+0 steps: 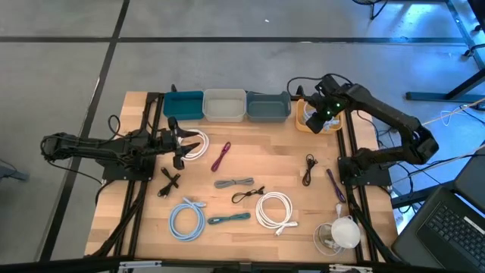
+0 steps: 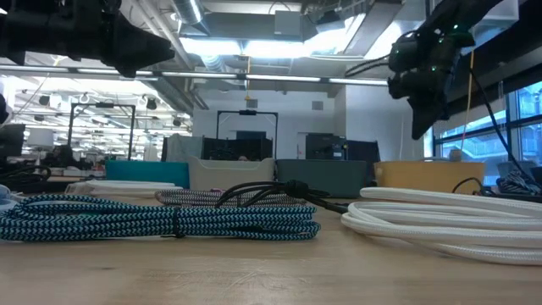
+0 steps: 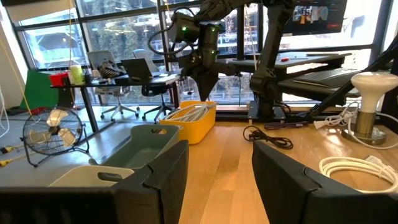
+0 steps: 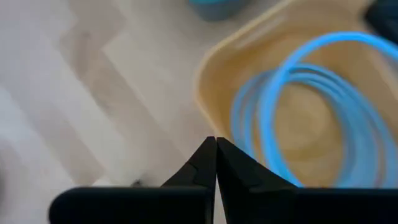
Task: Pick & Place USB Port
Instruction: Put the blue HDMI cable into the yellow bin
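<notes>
Right gripper point(image 4: 216, 155) — we note it clenched and empty, above the yellow bin point(image 1: 318, 120), where a blue cable coil point(image 4: 298, 106) lies. Left gripper point(image 3: 217, 180) — released, near the white cable point(image 1: 198, 145).

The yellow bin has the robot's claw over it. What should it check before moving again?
1. Right gripper empty: ok, its fingers are shut on nothing.
2. Cable inside the yellow bin: ok, a coiled light blue one lies in it.
3. Right gripper clear of the bin's rim: ok, the low view shows it above.
4. More cables to fetch: ok, several lie on the table.
5. Left gripper out of the way: ok, open, over the table's left side.
</notes>
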